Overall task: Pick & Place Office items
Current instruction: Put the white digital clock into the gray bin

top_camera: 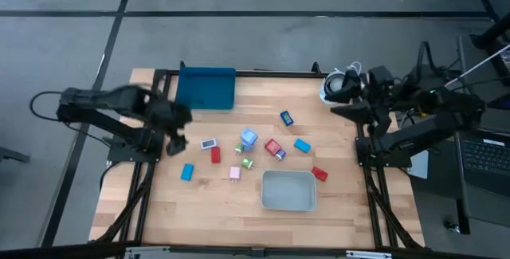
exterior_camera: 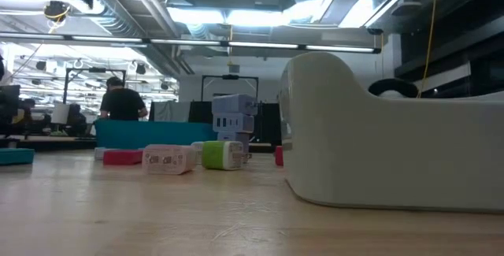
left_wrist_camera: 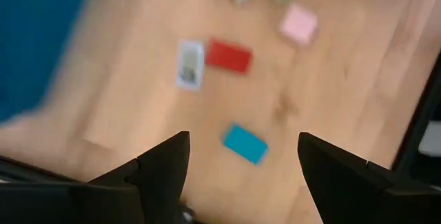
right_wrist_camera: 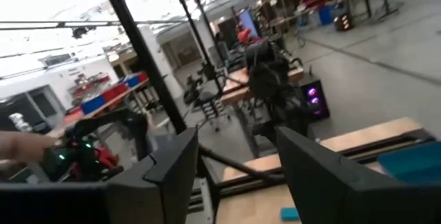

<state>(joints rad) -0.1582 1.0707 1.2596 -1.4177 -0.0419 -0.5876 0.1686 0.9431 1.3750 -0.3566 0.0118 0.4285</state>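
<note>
Hovering at the left edge of the high view, the left gripper (top_camera: 177,127) hangs over the bare wood with its fingers spread apart and nothing between them; in its own wrist view the two dark fingertips (left_wrist_camera: 165,165) frame an open gap. The nearest piece is the light blue block (top_camera: 187,171), which sits just below and slightly right of that gripper in the high view, well apart from the rest of the scatter. In the left wrist view the same block (left_wrist_camera: 245,144) lies inside the gap between the fingers, its long side running slantwise across the frame rather than square to them, so my guess is the wrist would want a small turn before closing.

Further right in the high view come the white piece (top_camera: 209,143) and the red block (top_camera: 215,155), touching or nearly so, then the pink one (top_camera: 234,174), and the remaining pieces spread toward the frame's centre. The grey tray (top_camera: 289,203) sits lower centre, the blue tray (top_camera: 206,100) upper left of centre.

At the right edge the right gripper (top_camera: 348,93) waits clear of every piece, fingers parted and empty. The left arm is plainly the nearer one.
</note>
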